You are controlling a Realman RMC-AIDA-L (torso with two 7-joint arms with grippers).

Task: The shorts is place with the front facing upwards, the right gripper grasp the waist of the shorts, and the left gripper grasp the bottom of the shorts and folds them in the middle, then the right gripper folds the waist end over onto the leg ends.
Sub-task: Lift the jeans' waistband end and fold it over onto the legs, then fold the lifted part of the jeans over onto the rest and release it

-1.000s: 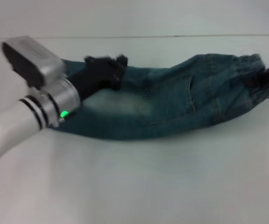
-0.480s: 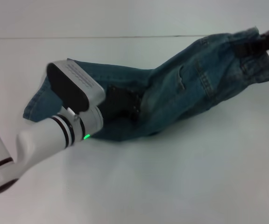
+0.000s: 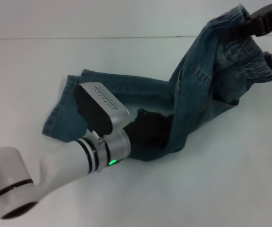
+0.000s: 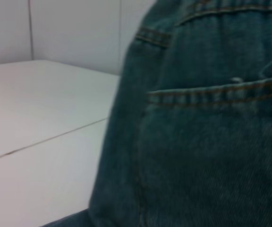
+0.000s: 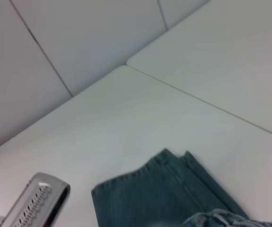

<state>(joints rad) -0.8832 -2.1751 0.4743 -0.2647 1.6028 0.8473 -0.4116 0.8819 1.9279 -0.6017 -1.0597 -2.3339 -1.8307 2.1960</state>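
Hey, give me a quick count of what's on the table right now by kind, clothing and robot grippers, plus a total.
Clothing: 1, the denim shorts
Grippers: 2, the left gripper low on the shorts, the right gripper lifting the waist
Total: 3

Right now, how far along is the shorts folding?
The lengthwise fold looks done: the shorts lie doubled. In hand: the right gripper holds the waist raised above the table, while the left gripper sits low at the fabric mid-length. Left: laying the waist over the leg ends.
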